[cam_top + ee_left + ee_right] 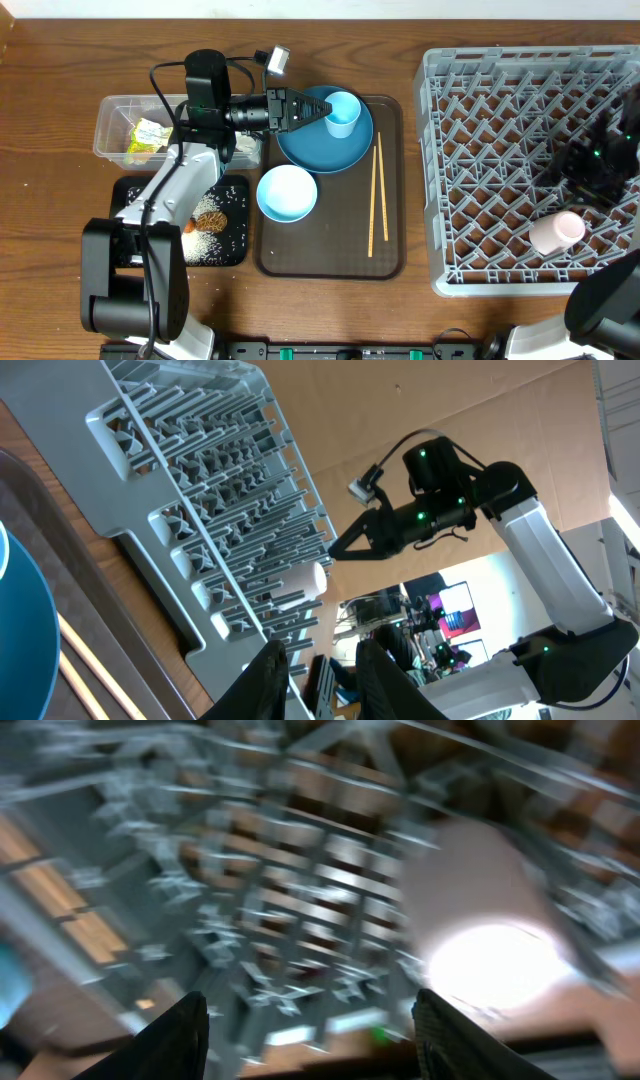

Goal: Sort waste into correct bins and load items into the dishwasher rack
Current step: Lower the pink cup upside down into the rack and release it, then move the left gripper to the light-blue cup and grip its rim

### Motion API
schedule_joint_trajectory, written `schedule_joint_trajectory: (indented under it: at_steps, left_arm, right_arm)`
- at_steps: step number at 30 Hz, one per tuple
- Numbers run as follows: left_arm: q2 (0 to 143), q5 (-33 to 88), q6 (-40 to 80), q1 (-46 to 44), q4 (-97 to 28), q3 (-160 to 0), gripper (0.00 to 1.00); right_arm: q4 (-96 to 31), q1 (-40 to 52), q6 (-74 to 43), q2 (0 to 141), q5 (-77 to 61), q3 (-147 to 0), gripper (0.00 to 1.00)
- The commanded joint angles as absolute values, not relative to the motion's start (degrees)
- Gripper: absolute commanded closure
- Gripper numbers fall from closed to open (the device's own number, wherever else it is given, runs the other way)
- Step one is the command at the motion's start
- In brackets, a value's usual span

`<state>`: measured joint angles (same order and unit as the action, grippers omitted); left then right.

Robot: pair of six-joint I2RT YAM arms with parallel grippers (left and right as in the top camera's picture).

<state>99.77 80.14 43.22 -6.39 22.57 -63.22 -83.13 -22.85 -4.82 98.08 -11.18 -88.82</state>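
On the dark brown serving tray [392, 255]: small light-blue cup [342, 113], upright on the large blue plate [305, 150]. The left gripper [322, 110] is level, well above the cup's height, fingers slightly parted, nothing seen between them. In the dishwasher rack [432, 200]: pink cup [557, 232], lying on its side. The right gripper [310, 1010] is above the rack, jaws part open, empty; its view is blurred.

Wood-grain bench [60, 60] fills the overhead view, and there's the dark brown serving tray [330, 240], lying flat mid-bench, long sides running back to front. Left wrist view: a tan wall panel [330, 420] behind, a lit screen [455, 610] far off.
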Motion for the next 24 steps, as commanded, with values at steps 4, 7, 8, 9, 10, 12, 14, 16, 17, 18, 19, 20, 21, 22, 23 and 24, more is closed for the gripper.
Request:
schedule_joint_trajectory:
  at_steps: [4,7,8,9,10,12,14,16,17,18,19,20,21,22,23,24]
  left_arm:
    - [99.68,79.44,40.73,-6.17,22.79,-63.31,0.76]
    - [99.68,78.08,40.25,-6.17,21.58,-63.31,0.76]
    - [99.68,77.30,39.55,-6.17,20.51,-63.31,0.76]
    - [99.68,76.31,38.50,-6.17,19.07,-63.31,0.76]
    - [99.68,74.32,37.08,-6.17,16.58,-63.31,0.76]
    - [99.68,69.01,35.77,-6.17,12.36,-63.31,0.76]
    - [99.66,59.24,36.05,-6.17,7.81,-63.33,0.76]
    - [99.66,54.00,35.99,-6.17,5.78,-63.75,0.75]
    - [99.66,52.25,36.01,-6.17,4.58,-64.23,0.74]
    - [99.66,50.59,35.94,-6.22,3.03,-64.97,0.72]
    - [99.66,48.62,35.33,-6.39,1.21,-66.00,0.71]
    - [99.66,46.48,34.52,-6.63,-0.69,-67.05,0.70]
    - [99.66,43.62,33.54,-6.94,-3.03,-68.29,0.69]
    - [99.66,39.62,32.03,-7.42,-6.33,-70.02,0.68]
    - [99.66,35.68,30.68,-7.99,-9.32,-71.57,0.68]
    - [99.66,31.24,29.36,-8.69,-12.29,-73.17,0.67]
  right_arm:
    - [-75.26,-15.07,1.78,97.45,-26.92,-89.21,0.43]
    - [-69.14,-9.43,0.62,97.47,-27.22,-89.19,0.42]
    - [-67.20,-7.29,0.30,97.47,-27.22,-89.19,0.41]
    - [-65.06,-4.82,0.25,97.47,-27.20,-89.19,0.41]
    - [-62.96,-2.42,0.25,97.47,-27.05,-89.19,0.41]
    - [-59.57,1.54,-1.13,97.47,-24.40,-89.19,0.40]
    - [-57.19,4.60,-4.36,97.47,-19.11,-89.19,0.39]
    - [-56.14,6.90,-6.37,97.47,-14.52,-89.19,0.38]
    - [-56.10,7.75,-6.92,97.47,-13.04,-89.19,0.37]
    - [-56.14,8.54,-7.31,97.47,-12.01,-89.19,0.37]
    - [-56.27,9.41,-7.27,97.47,-11.55,-89.17,0.36]
    - [-56.29,9.89,-7.25,97.49,-11.55,-89.17,0.36]
    - [-56.31,10.39,-7.27,97.49,-11.55,-89.17,0.36]
    - [-56.31,10.81,-7.25,97.49,-11.55,-89.17,0.36]
    - [-56.34,10.98,-7.25,97.49,-11.55,-89.17,0.36]
    - [-56.40,11.05,-7.22,97.49,-11.53,-89.17,0.35]
